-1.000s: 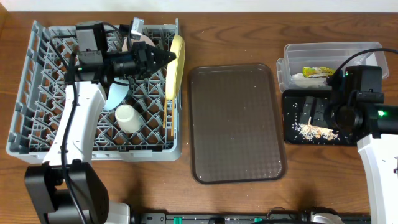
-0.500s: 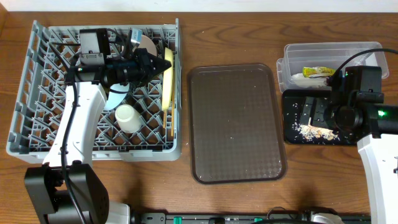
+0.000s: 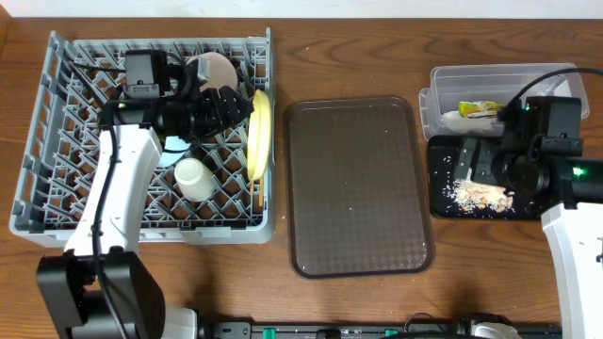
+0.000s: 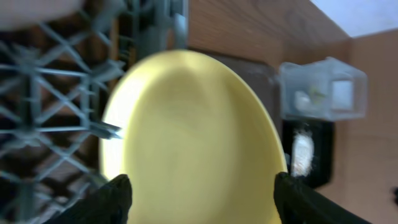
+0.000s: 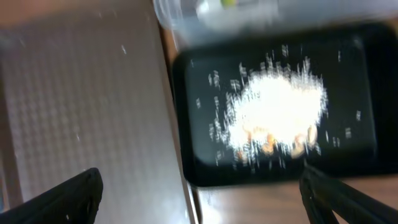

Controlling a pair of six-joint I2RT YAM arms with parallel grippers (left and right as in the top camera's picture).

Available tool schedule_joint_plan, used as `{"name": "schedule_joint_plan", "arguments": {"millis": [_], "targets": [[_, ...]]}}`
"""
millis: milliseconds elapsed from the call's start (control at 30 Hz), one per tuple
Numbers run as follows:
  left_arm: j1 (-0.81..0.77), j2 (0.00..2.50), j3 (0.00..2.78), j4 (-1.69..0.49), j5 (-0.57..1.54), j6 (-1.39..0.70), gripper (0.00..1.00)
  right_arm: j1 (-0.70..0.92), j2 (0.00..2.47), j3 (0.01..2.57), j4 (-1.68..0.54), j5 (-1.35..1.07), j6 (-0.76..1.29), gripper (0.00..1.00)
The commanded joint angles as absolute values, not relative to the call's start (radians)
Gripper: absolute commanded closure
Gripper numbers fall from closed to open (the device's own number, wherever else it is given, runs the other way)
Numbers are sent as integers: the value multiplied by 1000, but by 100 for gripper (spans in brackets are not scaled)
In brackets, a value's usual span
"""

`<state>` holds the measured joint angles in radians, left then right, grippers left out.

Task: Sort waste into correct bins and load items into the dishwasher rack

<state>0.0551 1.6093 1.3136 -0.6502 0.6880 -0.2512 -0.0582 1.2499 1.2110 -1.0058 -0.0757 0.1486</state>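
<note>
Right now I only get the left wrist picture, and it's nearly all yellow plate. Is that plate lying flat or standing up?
Observer: Standing. From overhead, the pale-yellow plate is on its edge along the right side of the grey dishwasher rack.
Visitor: Is anything else in that rack?
Observer: Yes, a small white cup sits among the pegs, to the left of the plate.
Visitor: And what is the other arm up to?
Observer: The right hand is open over the black tray, right above a pile of beige crumbs.
</note>
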Motion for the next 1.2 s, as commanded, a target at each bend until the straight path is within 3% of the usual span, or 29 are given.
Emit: {"name": "schedule_joint_plan", "arguments": {"millis": [0,233,433,567,733,1000,1167], "targets": [[52,1524,1314,-659,491,-191,22,-64,1253,1222,-938,-136,120,1],[51,1419,1314,-825,98,-192,20,-54,1331,1222,-857,-227,17,1],[51,1417,1312,-1132,59,-191,18,-52,1407,1220,-1034,-112,134,1],[51,1397,1298,-1215,59,-171,18,-52,1382,1213,-1079,-79,139,1],[48,1246,1194,-1175,59,-146,17,-51,1268,1165,-1065,-79,121,1],[12,772,923,-959,60,-136,16,-46,822,875,-833,-67,104,1],[12,579,881,-922,59,-135,15,-46,620,801,-836,-68,104,1]]}}
